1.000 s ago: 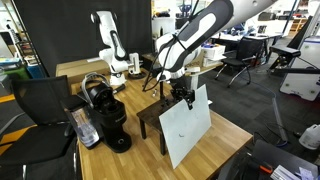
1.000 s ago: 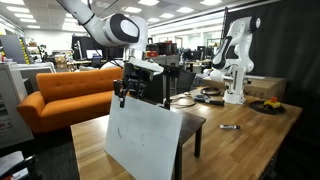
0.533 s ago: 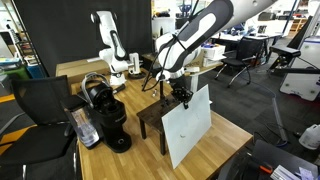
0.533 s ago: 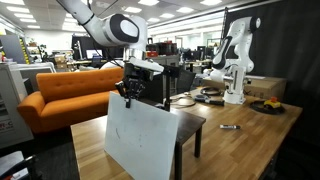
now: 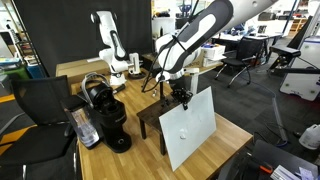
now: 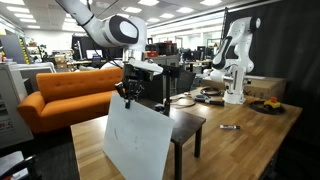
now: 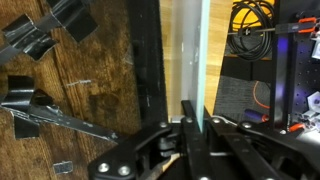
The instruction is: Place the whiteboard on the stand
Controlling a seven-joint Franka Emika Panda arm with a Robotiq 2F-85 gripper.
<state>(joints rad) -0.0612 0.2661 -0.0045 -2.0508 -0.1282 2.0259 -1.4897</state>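
Clamping the whiteboard (image 5: 190, 130) by its top edge

Pincer (image 5: 181, 97) is clamped on the board's upper rim, and the panel hangs tilted below it. The dark stand (image 5: 148, 117) sits just behind it, and the coffee machine (image 5: 108, 118) is farther off.

Whiteboard (image 5: 188, 130) rotated slightly in fingers (image 5: 182, 97); bottom edge apparently lower, further out.

Both exterior views are bright and even under overhead light, with soft shadows, coarse resolution and a slightly soft background behind the gripper (image 5: 181, 97). The whiteboard (image 5: 188, 128) below the gripper reads pale blue-grey, well short of clipping. The wrist view is dimmer: fingers (image 7: 187, 125) blurred, board edge just ahead of them hazy with pale glare, tabletop (image 7: 80, 90) grain beside them sharper.
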